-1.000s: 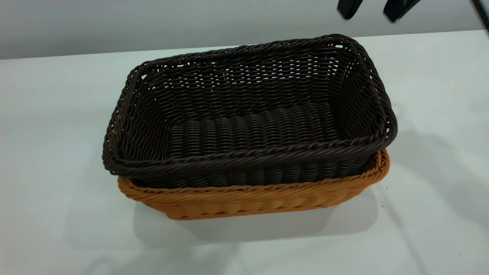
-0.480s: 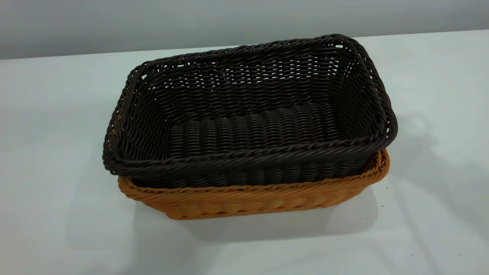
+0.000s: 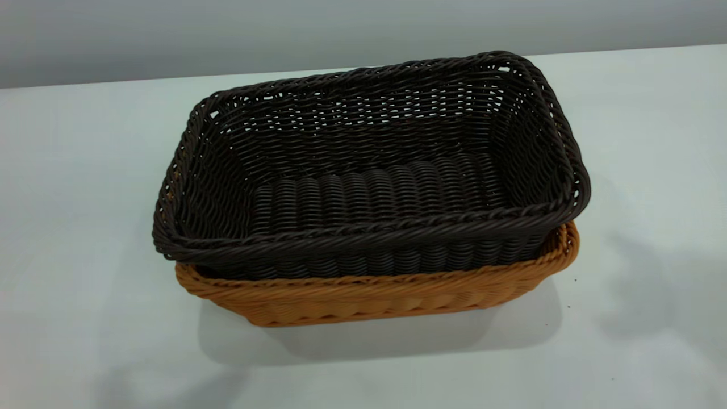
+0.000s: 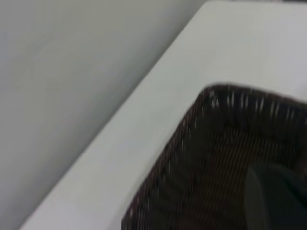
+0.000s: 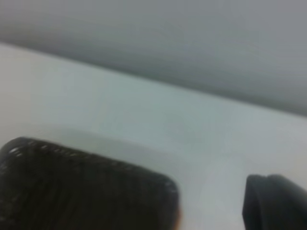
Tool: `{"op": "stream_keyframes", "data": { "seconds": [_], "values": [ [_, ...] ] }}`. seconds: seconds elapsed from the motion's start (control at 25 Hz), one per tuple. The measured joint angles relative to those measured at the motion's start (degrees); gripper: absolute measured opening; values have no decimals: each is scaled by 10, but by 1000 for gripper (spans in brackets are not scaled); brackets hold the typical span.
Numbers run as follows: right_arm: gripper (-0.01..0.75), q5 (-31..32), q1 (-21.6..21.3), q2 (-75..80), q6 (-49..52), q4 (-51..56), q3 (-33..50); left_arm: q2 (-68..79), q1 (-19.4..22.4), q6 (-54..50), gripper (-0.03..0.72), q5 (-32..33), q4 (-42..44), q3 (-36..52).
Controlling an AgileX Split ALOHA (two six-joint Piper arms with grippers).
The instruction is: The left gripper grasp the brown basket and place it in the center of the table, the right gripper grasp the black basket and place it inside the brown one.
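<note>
The black basket sits nested inside the brown basket in the middle of the white table. Its dark rim stands above the orange-tan rim, which shows along the near side and right corner. Neither gripper shows in the exterior view. In the left wrist view a dark part of my left gripper hangs over a corner of the black basket. In the right wrist view a dark part of my right gripper is above bare table, apart from the black basket's corner.
A grey wall runs behind the table's far edge. Faint arm shadows lie on the tabletop at the right and near left.
The right gripper, seen at the top right edge one second ago, has left the exterior view. Shadows on the table have shifted. The baskets have not moved.
</note>
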Motion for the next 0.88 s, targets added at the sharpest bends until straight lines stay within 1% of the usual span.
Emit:
{"op": "stream_keyframes", "data": {
  "seconds": [0.12, 0.2, 0.32, 0.48, 0.56, 0.68, 0.76, 0.88],
  "values": [
    [6, -25, 0, -72, 27, -56, 47, -34, 0, -78, -1, 3, 65, 39],
    [6, -29, 0, -112, 46, -85, 76, -55, 0, -125, -1, 8, 109, 57],
    [5, -32, 0, -177, 46, -128, 117, -77, 0, -192, -1, 34, 160, 62],
    [5, -28, 0, -260, 46, -148, 168, -84, 0, -226, -1, 89, 205, 62],
    [5, -14, 0, -292, 30, -142, 187, -84, 0, -226, -1, 108, 207, 62],
    [5, 17, 0, -335, 13, -120, 211, -84, 0, -228, -1, 124, 182, 62],
    [5, 37, 0, -364, 0, -98, 227, -84, 0, -229, -1, 126, 167, 62],
    [5, 71, 0, -404, -32, -56, 248, -84, 0, -229, -1, 154, 163, 62]
  ]
}}
